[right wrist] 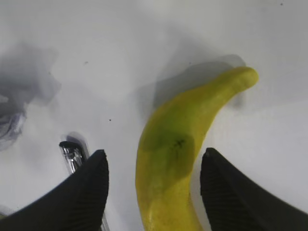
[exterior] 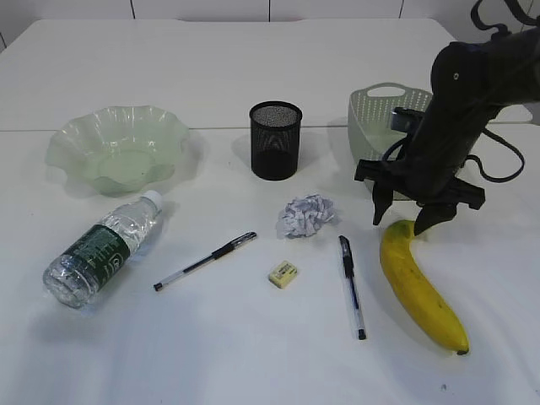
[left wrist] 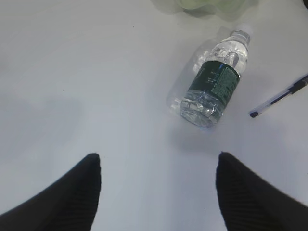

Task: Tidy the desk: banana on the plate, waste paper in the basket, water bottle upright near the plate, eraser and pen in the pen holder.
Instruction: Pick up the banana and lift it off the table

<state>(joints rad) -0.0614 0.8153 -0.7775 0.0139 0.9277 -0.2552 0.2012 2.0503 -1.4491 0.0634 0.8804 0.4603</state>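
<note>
A yellow banana (exterior: pixel 422 287) lies on the table at the right. My right gripper (exterior: pixel 403 221) is open just above its far end; in the right wrist view the banana (right wrist: pixel 178 159) lies between the open fingers (right wrist: pixel 154 166), untouched. A water bottle (exterior: pixel 103 249) lies on its side at the left and also shows in the left wrist view (left wrist: pixel 214 82). My left gripper (left wrist: pixel 158 166) is open and empty over bare table. A crumpled paper ball (exterior: pixel 307 216), a yellow eraser (exterior: pixel 283 273) and two pens (exterior: pixel 205 261) (exterior: pixel 352 285) lie mid-table.
A pale green wavy plate (exterior: pixel 118 145) stands at the back left. A black mesh pen holder (exterior: pixel 276 139) stands at the back centre. A light green basket (exterior: pixel 381 114) stands behind my right arm. The table's back edge runs behind them.
</note>
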